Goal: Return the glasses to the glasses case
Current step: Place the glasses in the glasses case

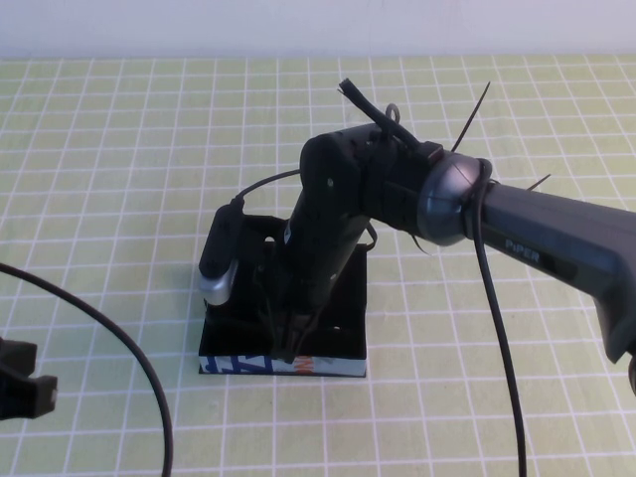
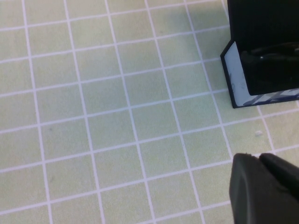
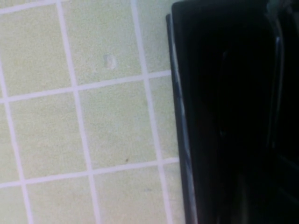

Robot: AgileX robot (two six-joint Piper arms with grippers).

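The glasses case (image 1: 338, 328) lies open in the middle of the table, black inside, with its blue, white and orange printed side (image 1: 283, 365) facing me. My right gripper (image 1: 291, 343) points straight down into the case near its front wall. The right wrist view shows the case's dark inside (image 3: 224, 116), its edge and the cloth beside it. I cannot make out the glasses against the black lining; a glossy dark shape (image 2: 268, 55) shows inside the case in the left wrist view. My left gripper (image 1: 22, 383) is raised at the near left, shut and empty, its fingertips (image 2: 254, 179) together.
The table is covered by a light green cloth with a white grid (image 1: 119, 179). A black cable (image 1: 119, 333) curves across the near left. The right arm's camera (image 1: 221, 260) and cables hang over the case's left part.
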